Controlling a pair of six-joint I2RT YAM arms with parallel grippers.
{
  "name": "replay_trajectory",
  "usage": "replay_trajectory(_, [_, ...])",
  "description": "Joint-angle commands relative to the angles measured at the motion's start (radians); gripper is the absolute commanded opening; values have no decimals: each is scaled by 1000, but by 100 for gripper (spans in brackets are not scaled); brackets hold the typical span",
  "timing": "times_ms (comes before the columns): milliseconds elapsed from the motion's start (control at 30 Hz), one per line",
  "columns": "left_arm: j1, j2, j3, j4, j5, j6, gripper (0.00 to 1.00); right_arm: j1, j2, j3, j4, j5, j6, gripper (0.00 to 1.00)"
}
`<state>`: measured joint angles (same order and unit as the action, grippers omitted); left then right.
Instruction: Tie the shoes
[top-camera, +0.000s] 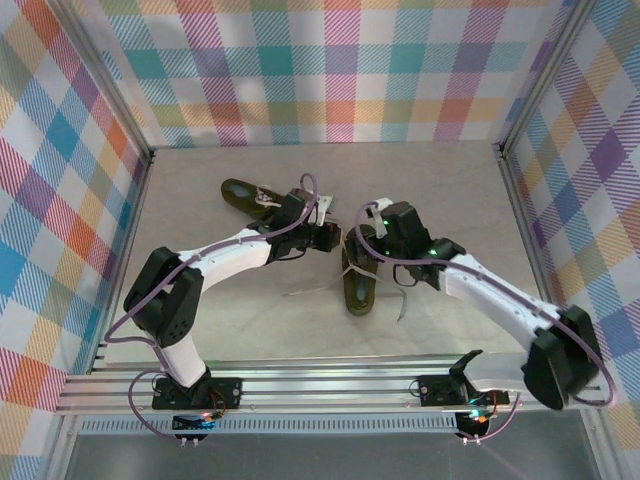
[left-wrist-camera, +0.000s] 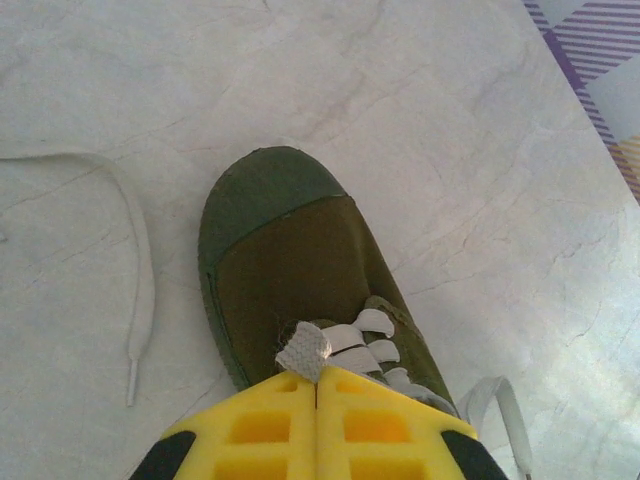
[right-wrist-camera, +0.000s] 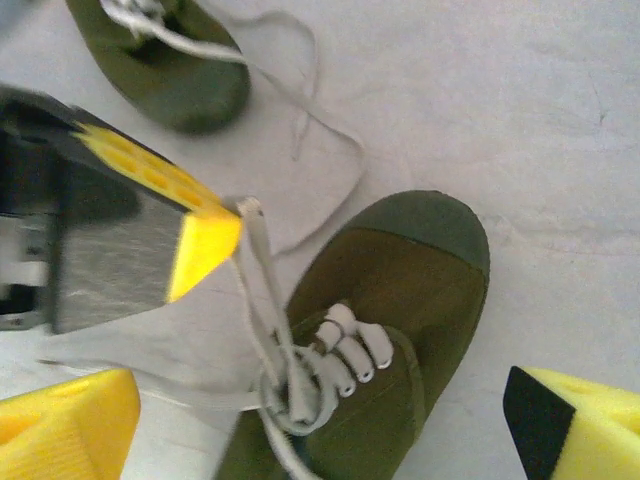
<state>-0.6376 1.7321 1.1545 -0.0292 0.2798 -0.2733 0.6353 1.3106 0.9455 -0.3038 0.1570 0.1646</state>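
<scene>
**Top view.** The near shoe (top-camera: 357, 290) lies on the counter (top-camera: 250, 330) just right of centre, toe toward 12 o'clock. The far shoe (top-camera: 240, 193) sits at its 10 o'clock, well apart. The left tool (top-camera: 322, 238) is at the near shoe's 11 o'clock and the right tool (top-camera: 374, 238) at its 12 o'clock, both close above its toe end. Neither tool's state can be read from this view.

**Left wrist view.** The left tool (left-wrist-camera: 316, 390) is at 6 o'clock, its yellow fingers pressed together. They pinch the lace (left-wrist-camera: 303, 352) at the tips. The near shoe (left-wrist-camera: 290, 260) lies just beyond, toe toward 11 o'clock. A loose lace (left-wrist-camera: 143, 290) lies on the counter at 9 o'clock, apart from the shoe.

**Right wrist view.** The right tool (right-wrist-camera: 315, 425) stands wide open, with fingers at 7 and 5 o'clock, and it holds nothing. The near shoe (right-wrist-camera: 400, 300) lies between them, toe toward 1 o'clock. The left tool (right-wrist-camera: 210, 235) is at 9 o'clock. The lace (right-wrist-camera: 262, 290) runs from its yellow tip down to the loop at the eyelets. The far shoe (right-wrist-camera: 170, 80) is at 11 o'clock.
</scene>
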Motion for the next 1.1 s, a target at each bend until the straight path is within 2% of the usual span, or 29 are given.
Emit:
replay_trajectory(0, [14, 13, 42, -22, 25, -10, 0, 4, 22, 57, -47, -12, -151, 95])
replay_trajectory(67, [16, 17, 46, -23, 28, -12, 0, 4, -52, -10, 43, -153, -185, 90])
replay_trajectory(100, [19, 21, 52, -27, 32, -12, 0, 4, -81, -36, 67, -238, -232, 84])
replay_trajectory(133, [19, 25, 58, -32, 34, -13, 0, 5, -94, -46, 71, -301, -285, 73])
replay_trajectory(167, [20, 29, 62, -34, 39, -13, 0, 5, -82, -23, 26, -312, -307, 60])
replay_trajectory(233, [21, 39, 74, -43, 44, -15, 0, 6, -31, 43, -116, -325, -395, 42])
replay_trajectory(333, [24, 59, 101, -74, 47, -13, 0, 11, 34, 108, -261, -313, -478, 30])
replay_trajectory(600, [33, 125, 173, -143, 58, -19, 0, 91, 169, 192, -334, -84, -621, 27])
replay_trajectory(700, [40, 156, 200, -159, 77, -29, 0, 92, 201, 202, -313, -74, -660, 27])
replay_trajectory(867, [58, 199, 219, -134, 170, -56, 0, 92, 239, 203, -282, -79, -721, 28])
replay_trajectory(1067, [72, 230, 238, -124, 268, -58, 0, 91, 265, 210, -279, -69, -757, 36])
